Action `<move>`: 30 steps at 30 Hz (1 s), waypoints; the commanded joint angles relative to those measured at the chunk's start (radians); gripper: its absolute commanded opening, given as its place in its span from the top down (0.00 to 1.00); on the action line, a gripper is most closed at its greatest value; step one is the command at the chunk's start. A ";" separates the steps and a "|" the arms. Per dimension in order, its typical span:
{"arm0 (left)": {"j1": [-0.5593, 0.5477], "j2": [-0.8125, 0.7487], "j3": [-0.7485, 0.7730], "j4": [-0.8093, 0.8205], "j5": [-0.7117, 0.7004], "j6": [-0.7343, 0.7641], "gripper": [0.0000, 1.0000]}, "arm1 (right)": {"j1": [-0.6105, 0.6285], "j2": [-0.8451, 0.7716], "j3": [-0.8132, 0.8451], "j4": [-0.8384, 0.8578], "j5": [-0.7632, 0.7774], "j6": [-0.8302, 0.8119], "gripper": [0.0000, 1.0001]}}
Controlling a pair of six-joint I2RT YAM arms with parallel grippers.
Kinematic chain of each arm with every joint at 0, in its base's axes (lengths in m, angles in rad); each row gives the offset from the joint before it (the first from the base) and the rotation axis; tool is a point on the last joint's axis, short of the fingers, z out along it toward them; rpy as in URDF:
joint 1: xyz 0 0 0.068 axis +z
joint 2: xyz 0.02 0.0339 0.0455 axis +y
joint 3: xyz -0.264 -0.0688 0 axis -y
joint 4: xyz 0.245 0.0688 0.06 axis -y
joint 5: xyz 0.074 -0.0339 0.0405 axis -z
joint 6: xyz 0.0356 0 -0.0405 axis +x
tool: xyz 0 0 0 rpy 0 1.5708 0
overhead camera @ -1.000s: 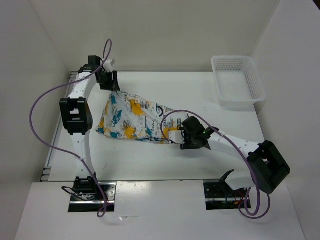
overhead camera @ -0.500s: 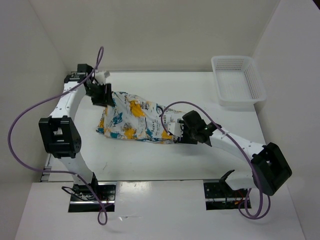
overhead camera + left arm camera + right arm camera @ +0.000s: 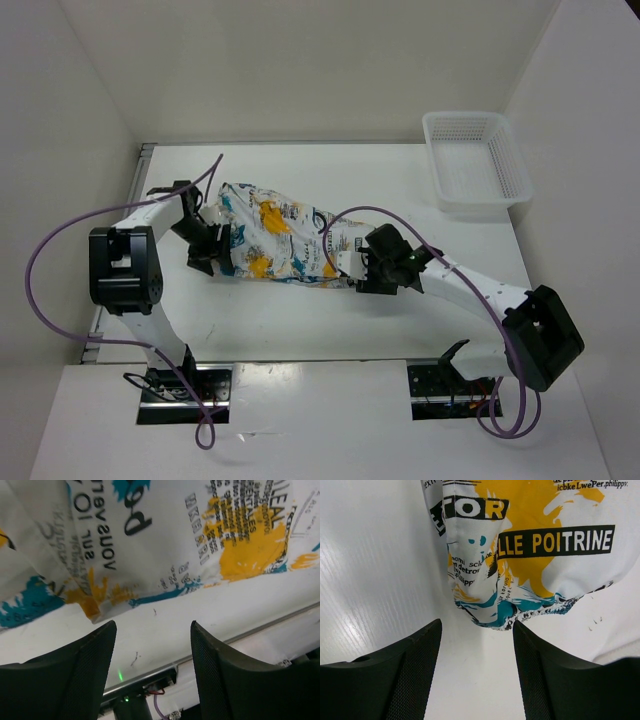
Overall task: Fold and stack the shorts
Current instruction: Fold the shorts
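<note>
Near the middle of the table (image 3: 420, 200), look for the shorts (image 3: 275, 240), lying as a rumpled band slanting from far left to near right, well apart from the mesh basket (image 3: 475, 165) at the far right corner. At the band's left end, find the left pincer (image 3: 205, 250) spread wide and gripping nothing; seen from its own wrist (image 3: 152, 627), low over bare table just beside the cloth's near edge. At the other end, find the right pincer (image 3: 352, 270) likewise spread and empty, flanking a bunched hem tip (image 3: 485, 615).

Probably at the point of taking hold to spread the garment, with no fold made yet. To do it well:
- Slide a lower finger under one hem corner, not a wad.
- Close only with cloth seated deep between the pads.
- Take matching corners at both ends for an even pull.
- Lift slightly, tension gently outward, lay flat, then fold.
- Beware of pinching doubled layers at the bunched right tip, and of dragging everything toward the left table edge.
</note>
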 commanded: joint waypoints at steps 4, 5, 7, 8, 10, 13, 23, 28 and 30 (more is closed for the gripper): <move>0.006 -0.103 -0.016 0.151 -0.099 0.004 0.31 | -0.006 -0.015 -0.015 0.056 -0.006 -0.020 0.36; 0.006 -0.119 -0.028 0.185 -0.114 0.004 0.31 | -0.006 -0.015 -0.015 0.056 -0.006 -0.020 0.36; 0.006 -0.159 -0.042 0.217 -0.151 0.004 0.31 | -0.006 -0.015 -0.024 0.065 -0.006 -0.020 0.36; 0.006 -0.159 -0.051 0.227 -0.151 0.004 0.31 | -0.006 -0.015 -0.024 0.065 -0.006 -0.020 0.36; 0.006 -0.159 -0.065 0.218 -0.151 0.004 0.31 | -0.006 -0.015 -0.033 0.065 -0.006 -0.031 0.36; 0.006 -0.131 -0.088 0.187 -0.102 0.004 0.31 | -0.006 -0.015 -0.033 0.075 -0.006 -0.031 0.36; 0.006 -0.050 -0.119 0.222 -0.053 0.004 0.36 | -0.006 0.003 -0.042 0.102 0.004 -0.040 0.37; 0.006 -0.031 -0.084 0.222 -0.040 0.004 0.75 | -0.006 0.013 -0.051 0.125 0.013 -0.040 0.47; 0.006 -0.019 -0.084 0.213 -0.030 0.004 0.86 | -0.006 0.013 -0.061 0.136 0.013 -0.049 0.51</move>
